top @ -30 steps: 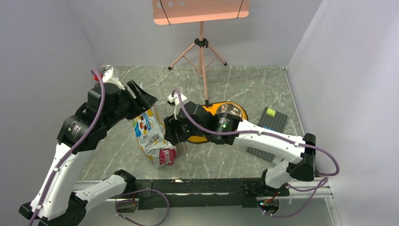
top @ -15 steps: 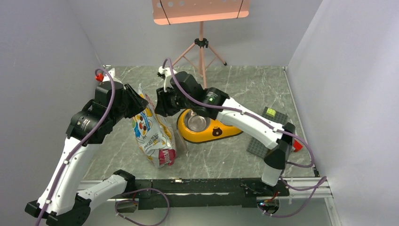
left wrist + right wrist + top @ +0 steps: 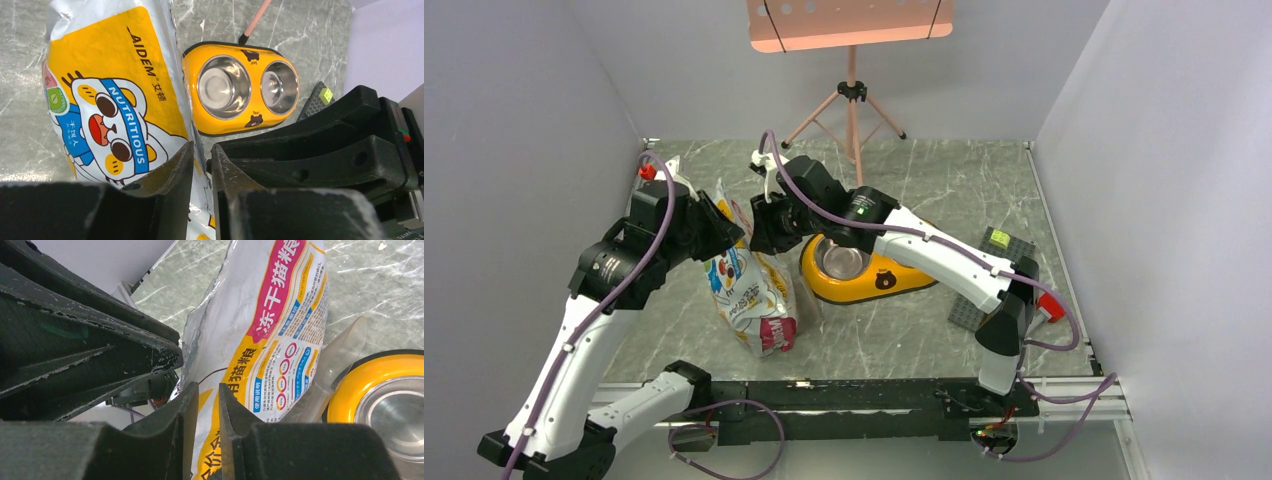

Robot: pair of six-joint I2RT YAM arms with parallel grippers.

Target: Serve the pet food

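The pet food itself is hidden inside its bag (image 3: pixel 749 290), a crinkly white-and-yellow pouch with a cartoon animal and a red-magenta bottom band, standing upright on the marble table. My left gripper (image 3: pixel 721 228) is at the bag's top left corner. In the left wrist view the bag (image 3: pixel 110 85) runs between the narrowed jaws of that gripper (image 3: pixel 202 150). My right gripper (image 3: pixel 762 222) meets the bag's top from the right. In the right wrist view the bag (image 3: pixel 280 330) film passes between the near-closed jaws of that gripper (image 3: pixel 206 390).
A yellow double-bowl feeder (image 3: pixel 894 282) with two steel bowls lies just right of the bag, also seen from the left wrist as the feeder (image 3: pixel 197 107). A dark baseplate (image 3: pixel 989 280) with a green block lies at the right. A pink tripod stand (image 3: pixel 852 100) rises at the back.
My right arm shifted sideways to the bag's top edge. Both grippers narrowed from wide open onto the bag's top. The bag stayed upright.
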